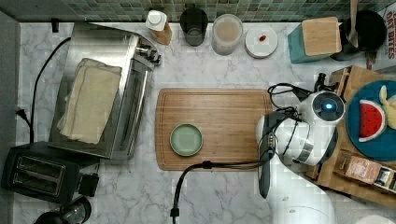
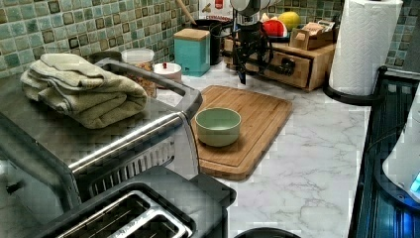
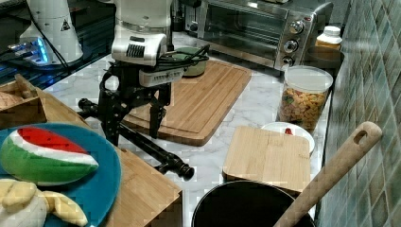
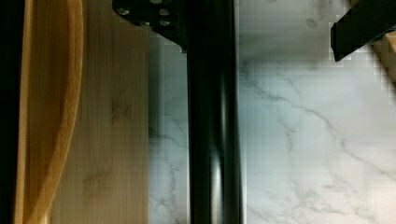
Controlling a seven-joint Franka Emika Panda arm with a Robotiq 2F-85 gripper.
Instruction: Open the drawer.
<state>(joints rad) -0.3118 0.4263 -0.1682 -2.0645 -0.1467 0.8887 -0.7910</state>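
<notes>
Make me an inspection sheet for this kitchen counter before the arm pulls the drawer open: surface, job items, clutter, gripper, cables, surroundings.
Surface: white marble counter, no spills seen.
Job's things: light-wood drawer in a wooden box, looks shut; its long black bar handle is unobstructed.
Clutter: rounded wooden cutting board carrying a pale green bowl; silver toaster oven with a folded towel on top; black toaster; blue plate with a toy watermelon slice on the box.
Grippers: black gripper open, one finger on each side of the handle.
Cables: black cable runs along the board's edge to the arm.
Surroundings: green tiled wall; paper towel roll.
</notes>
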